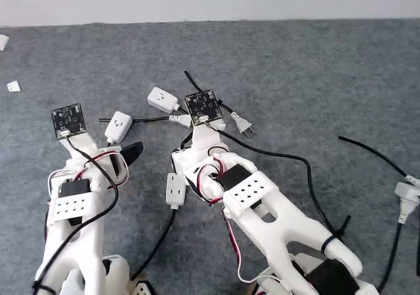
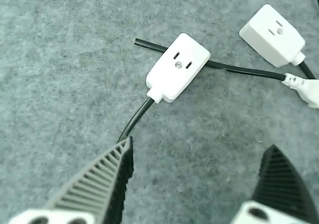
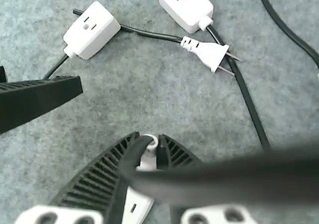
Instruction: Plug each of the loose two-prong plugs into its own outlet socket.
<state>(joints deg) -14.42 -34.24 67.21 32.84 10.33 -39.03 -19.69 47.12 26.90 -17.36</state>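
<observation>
A white outlet socket (image 1: 118, 126) (image 2: 177, 67) (image 3: 89, 30) lies on the grey carpet just beyond my left gripper (image 2: 202, 144) (image 1: 121, 154), which is open and holds nothing. A second socket (image 1: 162, 99) (image 3: 184, 5) (image 2: 273, 35) lies farther back. Beside it rests a loose white two-prong plug (image 1: 180, 119) (image 3: 207, 52) (image 2: 301, 87). Another white two-prong plug (image 1: 243, 126) lies to their right. My right gripper (image 3: 148, 140) is shut on a white plug, held over a third white socket (image 1: 175, 190) (image 3: 134, 204) with its black cord trailing toward the arm bases.
Black cords (image 1: 282, 157) cross the carpet around the right arm. Another white plug on a black cord (image 1: 407, 200) lies at the far right edge. Two small white scraps (image 1: 13, 86) sit at the back left.
</observation>
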